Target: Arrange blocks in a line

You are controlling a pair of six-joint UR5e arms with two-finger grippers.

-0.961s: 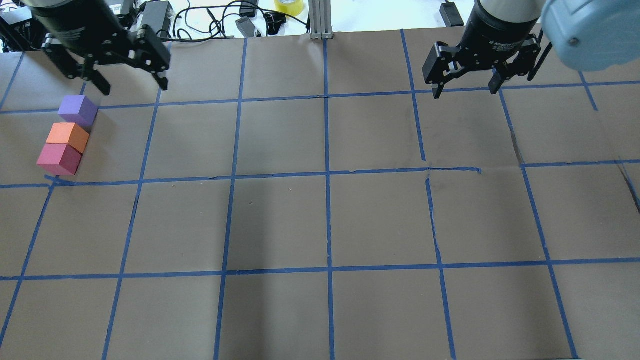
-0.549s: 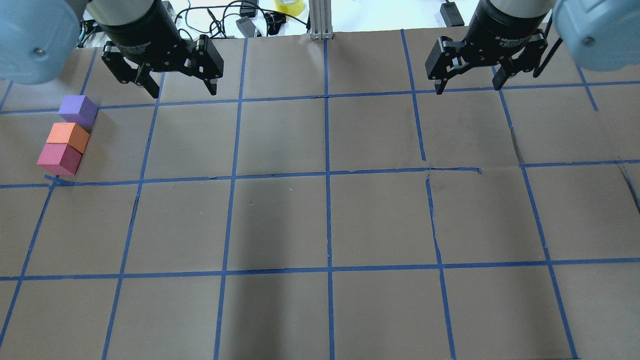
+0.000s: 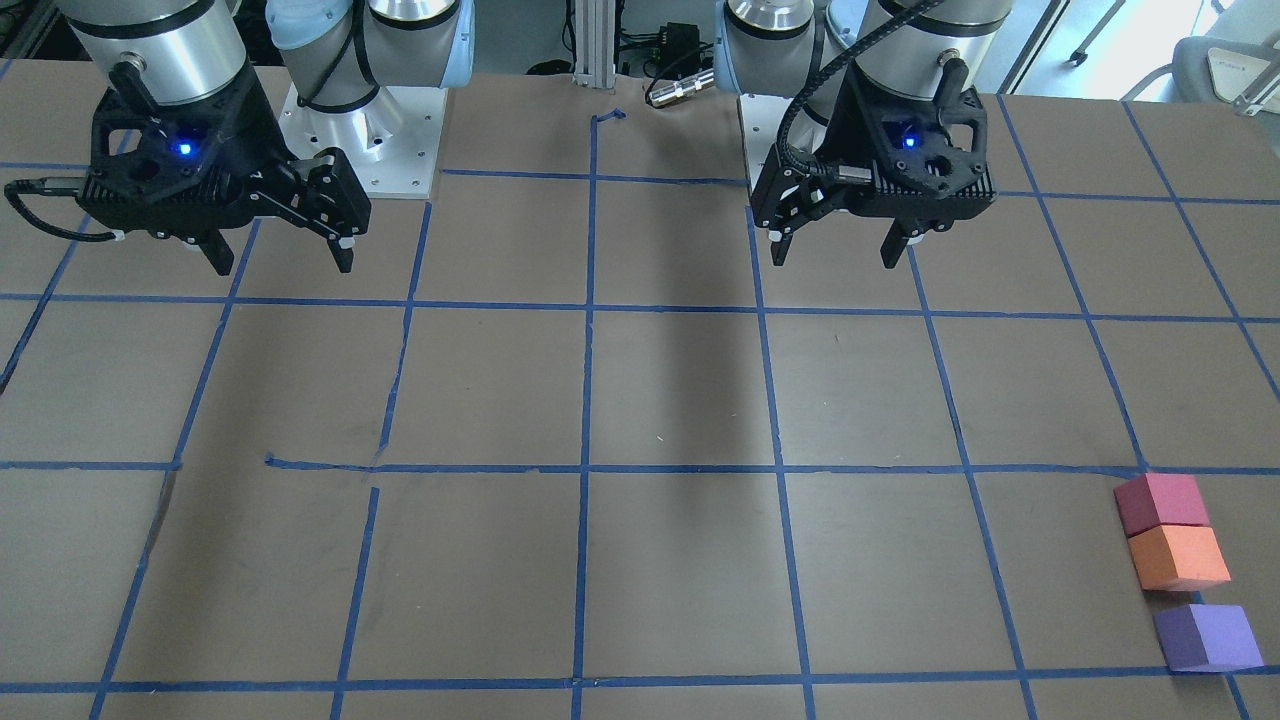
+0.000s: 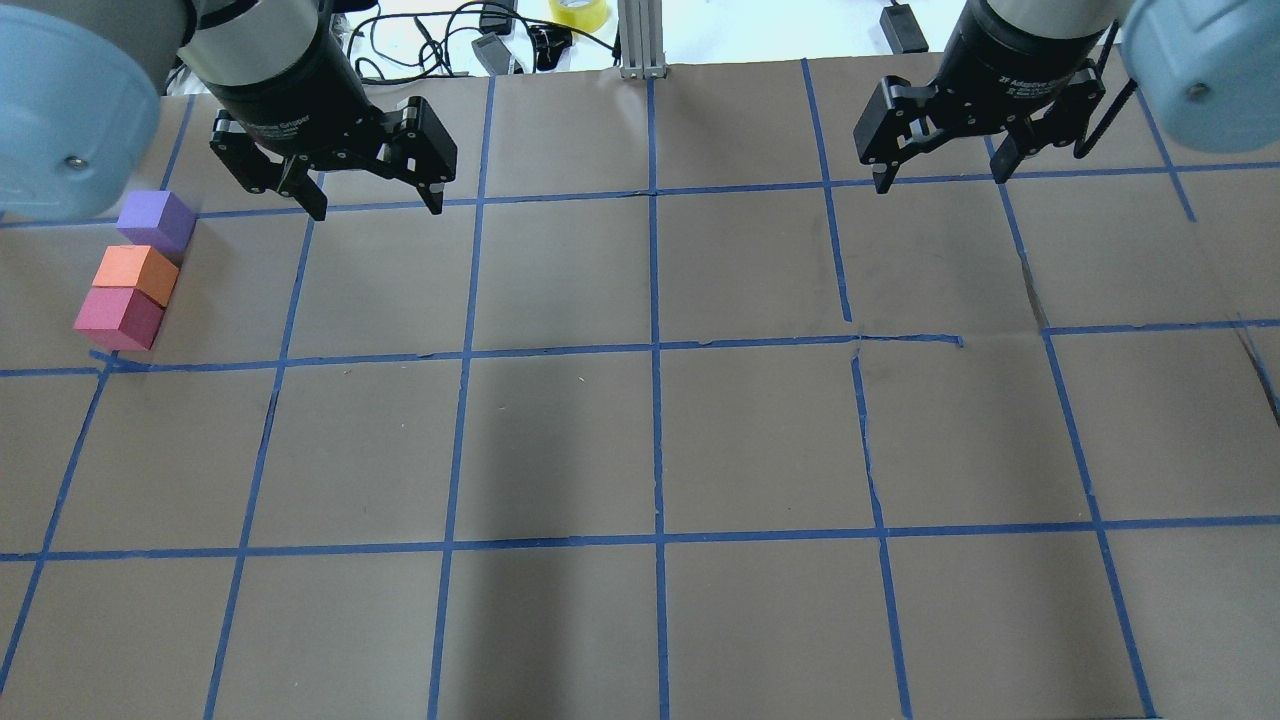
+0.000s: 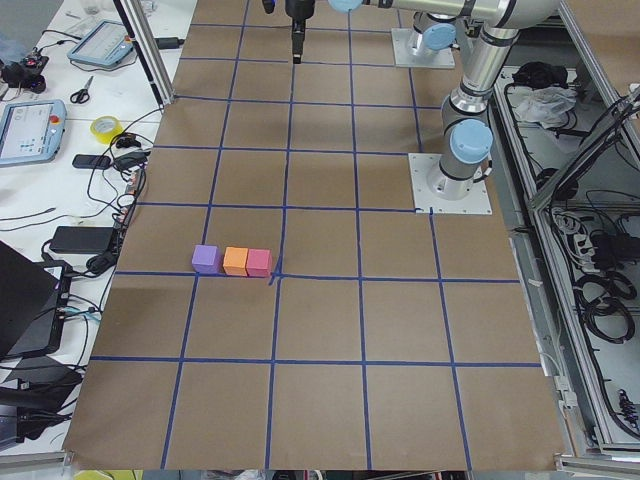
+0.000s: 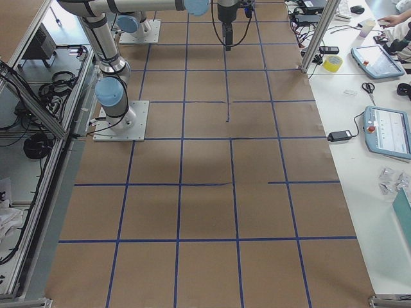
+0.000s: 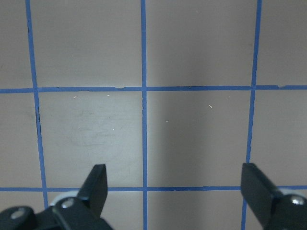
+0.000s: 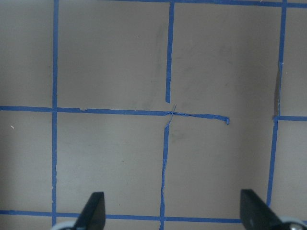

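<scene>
Three small cubes lie in a row at the table's left edge in the overhead view: purple block [image 4: 155, 220], orange block [image 4: 135, 272], pinkish-red block [image 4: 118, 317]. Orange and pinkish-red touch; purple sits just beyond orange. They also show in the front view as purple [image 3: 1205, 637], orange [image 3: 1178, 557] and pinkish-red [image 3: 1160, 503]. My left gripper [image 4: 378, 205] hangs open and empty, to the right of the blocks and apart from them. My right gripper [image 4: 942, 180] hangs open and empty over the far right. Both wrist views show only taped paper between open fingers [image 7: 98, 184] [image 8: 254, 211].
Brown paper with a blue tape grid covers the table. Cables, a yellow tape roll [image 4: 578, 12] and an aluminium post [image 4: 640, 40] lie beyond the far edge. The arm base plates [image 3: 360, 130] are on the robot's side.
My left gripper has moved to the right, away from above the purple block, staying open. The right gripper has barely shifted. The blocks have not moved.
</scene>
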